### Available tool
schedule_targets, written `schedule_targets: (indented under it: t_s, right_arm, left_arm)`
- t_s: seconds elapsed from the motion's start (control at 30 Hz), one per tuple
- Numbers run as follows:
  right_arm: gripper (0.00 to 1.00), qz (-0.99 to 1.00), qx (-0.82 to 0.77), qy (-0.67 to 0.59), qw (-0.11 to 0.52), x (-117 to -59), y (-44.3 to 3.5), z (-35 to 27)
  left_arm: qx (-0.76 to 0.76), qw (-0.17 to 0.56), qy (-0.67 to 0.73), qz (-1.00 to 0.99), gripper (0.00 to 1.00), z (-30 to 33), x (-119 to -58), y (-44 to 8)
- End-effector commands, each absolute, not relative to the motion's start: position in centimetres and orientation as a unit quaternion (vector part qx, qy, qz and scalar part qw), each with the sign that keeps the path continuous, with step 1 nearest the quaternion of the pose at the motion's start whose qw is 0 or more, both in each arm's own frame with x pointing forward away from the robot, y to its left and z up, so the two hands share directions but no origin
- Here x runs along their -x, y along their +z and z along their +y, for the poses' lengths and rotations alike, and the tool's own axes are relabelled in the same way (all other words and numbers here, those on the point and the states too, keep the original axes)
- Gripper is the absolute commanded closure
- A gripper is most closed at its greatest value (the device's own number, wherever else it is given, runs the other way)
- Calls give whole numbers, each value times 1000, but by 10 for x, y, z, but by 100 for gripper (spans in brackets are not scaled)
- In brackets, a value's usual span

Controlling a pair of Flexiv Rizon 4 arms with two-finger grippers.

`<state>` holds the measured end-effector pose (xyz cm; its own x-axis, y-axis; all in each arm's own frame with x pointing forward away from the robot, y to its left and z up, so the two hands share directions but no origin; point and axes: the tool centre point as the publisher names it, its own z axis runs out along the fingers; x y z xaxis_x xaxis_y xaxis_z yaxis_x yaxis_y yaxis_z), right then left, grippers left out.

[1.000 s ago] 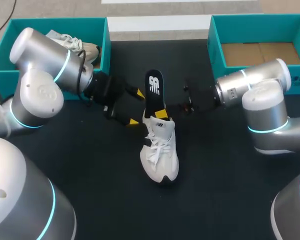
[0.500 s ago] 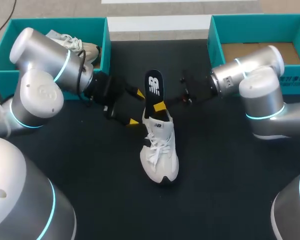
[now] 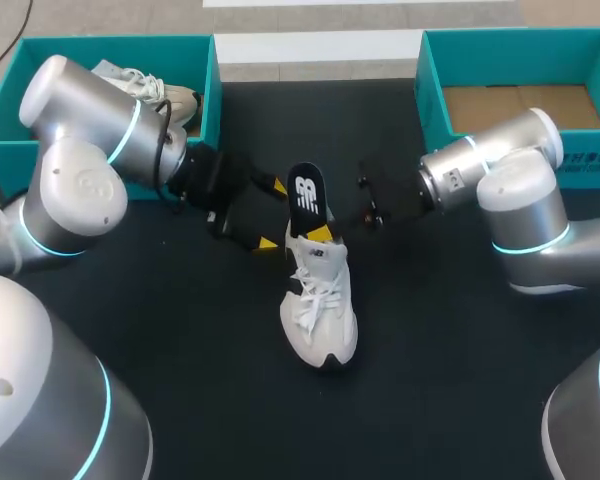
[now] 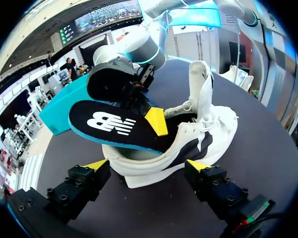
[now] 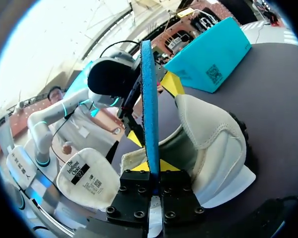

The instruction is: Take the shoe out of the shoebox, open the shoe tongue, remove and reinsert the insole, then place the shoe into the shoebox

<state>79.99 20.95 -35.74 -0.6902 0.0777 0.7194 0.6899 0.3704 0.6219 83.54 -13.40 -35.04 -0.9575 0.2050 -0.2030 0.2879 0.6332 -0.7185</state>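
A white shoe [image 3: 318,300] stands on the black table with its toe toward me and its laces loose. A black insole [image 3: 308,195] with a blue edge sticks up out of the heel opening. My right gripper [image 3: 320,232] is shut on the insole's lower part; in the right wrist view the insole [image 5: 150,99] stands edge-on between its fingers [image 5: 151,167]. My left gripper [image 3: 273,215] is open at the shoe's heel. In the left wrist view the shoe [image 4: 198,131] lies between its spread yellow tips [image 4: 148,166], with the insole [image 4: 114,126] above the heel.
A teal shoebox [image 3: 100,45] at the back left holds another white shoe [image 3: 150,90]. A second teal shoebox [image 3: 520,42] at the back right shows only its cardboard floor. Black table [image 3: 430,380] lies bare in front of the shoe.
My right gripper has closed on the insole, and the insole's free end has come down closer to the shoe. The left arm has not moved.
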Motion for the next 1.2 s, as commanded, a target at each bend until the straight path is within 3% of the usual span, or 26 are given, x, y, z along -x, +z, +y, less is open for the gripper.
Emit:
schedule_targets:
  t_s: [0.03,0.1,0.2,0.4,0.5,0.57,1.0,1.2]
  right_arm:
    - [100,-774,254,-500,296,-794,-358,210]
    - [68,-779,249,-503,280,-800,-351,210]
    - [64,-788,242,-499,268,-809,-343,210]
    - [76,-791,228,-505,259,-825,-339,212]
    - [87,-792,222,-504,263,-828,-340,214]
    - [100,-792,221,-502,268,-828,-342,216]
    - [100,-784,250,-478,308,-791,-355,214]
    - [100,-786,255,-482,291,-792,-349,211]
  left_arm:
    - [-136,52,-404,903,0,-135,-835,-351]
    - [-136,52,-404,903,0,-135,-835,-351]
    - [-136,52,-404,903,0,-135,-835,-351]
    - [-136,52,-404,903,0,-135,-835,-351]
    - [-136,52,-404,903,0,-135,-835,-351]
    - [-136,52,-404,903,0,-135,-835,-351]
    - [-136,52,-404,903,0,-135,-835,-351]
    - [-136,52,-404,903,0,-135,-835,-351]
